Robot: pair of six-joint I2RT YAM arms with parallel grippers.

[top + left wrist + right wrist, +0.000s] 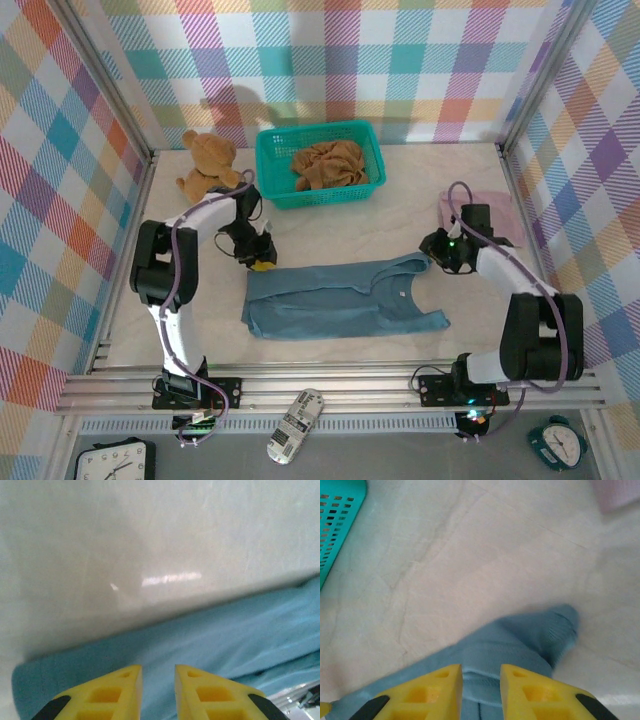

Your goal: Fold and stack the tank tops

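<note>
Yellow fingers (115,695) of the left gripper (258,258) fill the bottom of its wrist cam. They're parted by a narrow gap, and slate blue cloth shows through it. I can't make out anything pinched between them, and I can't tell if they touch the fabric.

It's the same deal on the right gripper (440,255). Its fingers (432,695) sit a little apart over one shoulder strap, and the strap's rounded end pokes out just past the tips.

From overhead, the blue tank top (340,300) lies spread out flat in the middle of the table (330,235), toward the near edge. Its hem is on the left and its straps point right. The left gripper is at its far-left corner and the right gripper is at the far strap.

The pink tank top (482,212) is folded flat by the right edge, just behind the right arm. The ochre tank top (330,165) is crumpled inside the teal basket (320,198) at the far edge, with a teddy bear (207,165) just left of the basket.

Down in front of the table's near edge are a remote (297,425) and two clocks (557,442).
</note>
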